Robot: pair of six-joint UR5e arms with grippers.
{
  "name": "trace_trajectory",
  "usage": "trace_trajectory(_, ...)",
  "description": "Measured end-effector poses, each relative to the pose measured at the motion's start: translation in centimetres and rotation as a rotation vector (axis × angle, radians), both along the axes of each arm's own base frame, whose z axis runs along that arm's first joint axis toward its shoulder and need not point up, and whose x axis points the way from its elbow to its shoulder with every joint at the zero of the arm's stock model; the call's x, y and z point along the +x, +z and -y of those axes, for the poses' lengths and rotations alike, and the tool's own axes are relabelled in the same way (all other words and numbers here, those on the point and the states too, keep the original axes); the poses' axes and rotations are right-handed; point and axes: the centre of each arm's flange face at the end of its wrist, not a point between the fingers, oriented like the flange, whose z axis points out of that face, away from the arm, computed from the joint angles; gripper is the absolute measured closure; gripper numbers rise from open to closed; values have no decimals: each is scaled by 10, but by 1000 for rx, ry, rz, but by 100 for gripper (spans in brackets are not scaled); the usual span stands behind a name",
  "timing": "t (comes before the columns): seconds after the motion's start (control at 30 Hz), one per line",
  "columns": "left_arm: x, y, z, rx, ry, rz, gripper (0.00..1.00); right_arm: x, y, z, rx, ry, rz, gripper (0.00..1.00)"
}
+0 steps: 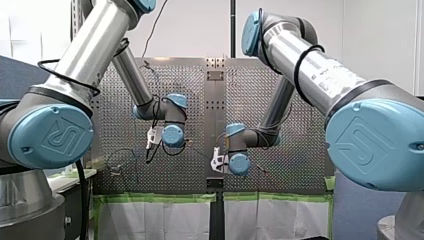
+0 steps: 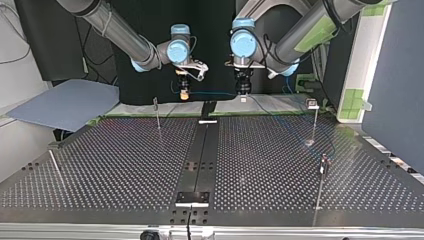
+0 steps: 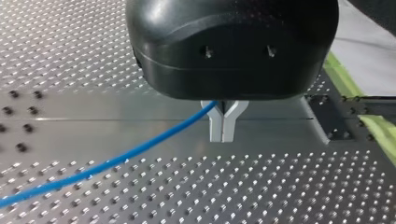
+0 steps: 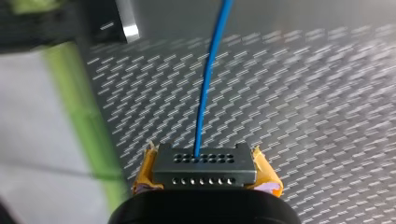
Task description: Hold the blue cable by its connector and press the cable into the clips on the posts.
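Yellow pads (image 4: 265, 173) of my right gripper (image 4: 205, 175) clamp the grey connector block (image 4: 205, 164); the blue cable (image 4: 208, 88) runs from it above the perforated table (image 4: 308, 93). White fingers (image 3: 215, 126) of my left gripper (image 3: 223, 133) are closed together around that cable. In the top view it stretches between both grippers.

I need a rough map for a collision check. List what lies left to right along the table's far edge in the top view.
Blue-grey sheet → thin post → my right gripper, shut on the connector → blue cable → my left gripper, shut on that cable → post with a clip → green tape patch.
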Motion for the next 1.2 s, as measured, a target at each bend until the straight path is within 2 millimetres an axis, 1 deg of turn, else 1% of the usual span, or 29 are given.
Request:
trace_trajectory(0.03,0,-5,2,1,-7,0,100,-5,-9,-3,13,-4,-13,100)
trace_trajectory(0.13,-1,-17,6,-2,-22,0,100,-17,-24,-10,34,-10,-43,100)
trace_trajectory(0.23,-1,-28,11,-7,-36,3,100,-27,-33,-13,41,-16,-63,100)
trace_trajectory(0.4,3,-43,23,-18,-57,21,100,-44,-43,-18,50,-31,-81,100)
trace_trajectory(0.67,14,-62,53,-37,-95,56,100,-70,-55,-27,66,-57,-101,100)
trace_trajectory(0.73,15,-67,61,-39,-104,57,100,-77,-58,-31,78,-64,-111,100)
trace_trajectory(0.83,13,-77,68,-34,-111,49,100,-88,-62,-37,96,-73,-126,100)
trace_trajectory(1.0,9,-93,77,-21,-124,31,100,-102,-60,-46,115,-84,-140,100)
trace_trajectory(1.2,3,-109,101,-19,-159,21,100,-117,-46,-49,118,-100,-144,100)
